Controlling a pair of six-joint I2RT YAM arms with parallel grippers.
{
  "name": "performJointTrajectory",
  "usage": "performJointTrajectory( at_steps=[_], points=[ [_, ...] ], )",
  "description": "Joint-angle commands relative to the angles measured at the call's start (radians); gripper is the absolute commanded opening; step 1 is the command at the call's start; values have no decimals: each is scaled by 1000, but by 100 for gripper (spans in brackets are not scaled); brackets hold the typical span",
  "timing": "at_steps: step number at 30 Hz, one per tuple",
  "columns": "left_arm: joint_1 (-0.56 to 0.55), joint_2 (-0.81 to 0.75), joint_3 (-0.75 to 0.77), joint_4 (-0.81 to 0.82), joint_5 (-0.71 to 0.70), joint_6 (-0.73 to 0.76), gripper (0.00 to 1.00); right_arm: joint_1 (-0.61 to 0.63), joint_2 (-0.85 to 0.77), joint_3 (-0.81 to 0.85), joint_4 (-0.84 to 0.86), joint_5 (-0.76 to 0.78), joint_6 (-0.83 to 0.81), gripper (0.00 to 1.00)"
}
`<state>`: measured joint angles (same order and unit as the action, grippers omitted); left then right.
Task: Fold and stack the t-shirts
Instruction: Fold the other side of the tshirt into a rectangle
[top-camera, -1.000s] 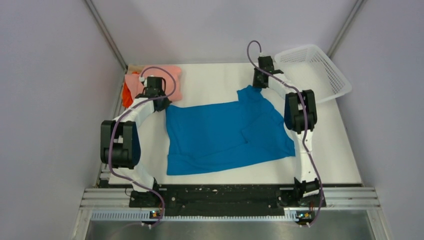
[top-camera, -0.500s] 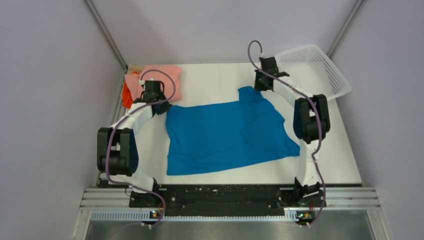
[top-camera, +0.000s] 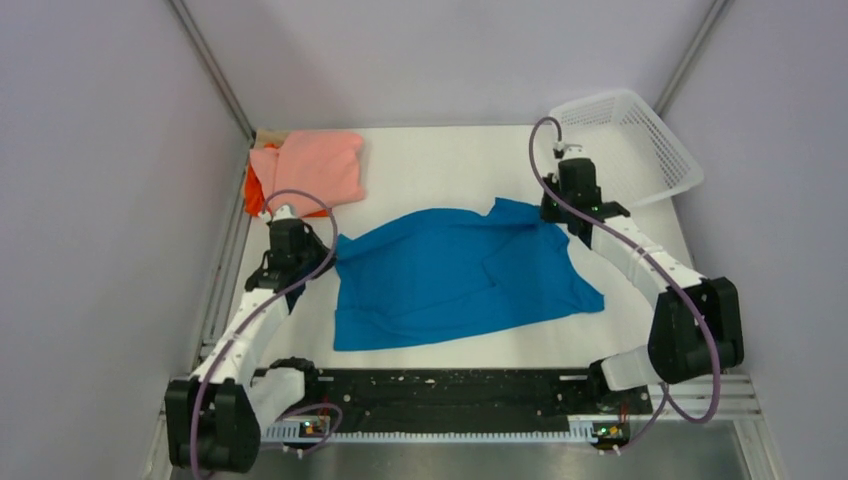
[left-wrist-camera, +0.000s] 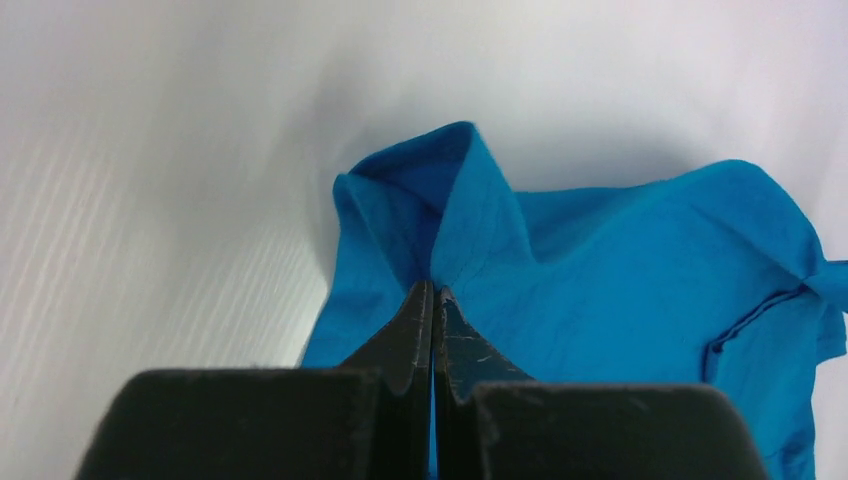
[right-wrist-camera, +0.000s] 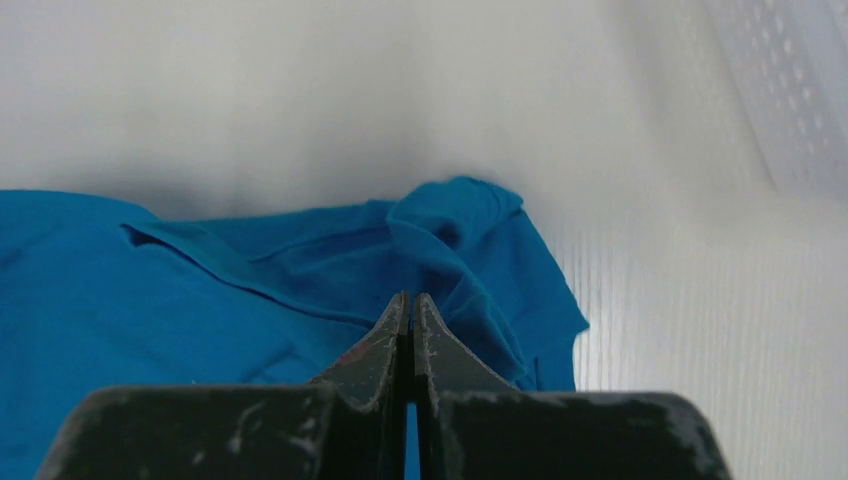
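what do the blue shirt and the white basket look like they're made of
Blue t-shirt: soft thin cloth, probably cotton, matte; it creases and rises into a peak where the left hand pinches it. White basket: rigid plastic by the look of it, slightly glossy, with moulded mesh walls of evenly spaced holes.

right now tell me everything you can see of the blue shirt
The blue shirt is soft, plain bright-blue cloth, spread wrinkled across the middle of the white table. Its far corners are bunched up: the left gripper is shut on one, the right gripper on the other. Hemmed folds show toward its right side.
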<state>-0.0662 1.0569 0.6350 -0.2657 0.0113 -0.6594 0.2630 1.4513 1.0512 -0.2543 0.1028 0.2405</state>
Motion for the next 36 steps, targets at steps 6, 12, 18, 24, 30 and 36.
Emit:
performJointTrajectory(
  at_steps=[6,12,18,24,30,36],
  points=[
    [0,-312,-135,-86,-51,-74,0,10,-291,-160,-89,66,80,0],
    [0,-430,-210,-128,30,-92,0,11,-441,-247,-179,102,152,0],
    [0,-495,-252,-225,-18,-124,0,10,-526,-327,-223,115,212,0],
    [0,-555,-268,-263,-57,-139,0,10,-640,-398,-297,103,270,0],
    [0,-546,-240,-152,-20,-166,0,11,-712,-350,-403,102,241,0],
    [0,-465,-121,-130,14,-152,0,11,-670,-310,-342,37,221,0]
  ],
)
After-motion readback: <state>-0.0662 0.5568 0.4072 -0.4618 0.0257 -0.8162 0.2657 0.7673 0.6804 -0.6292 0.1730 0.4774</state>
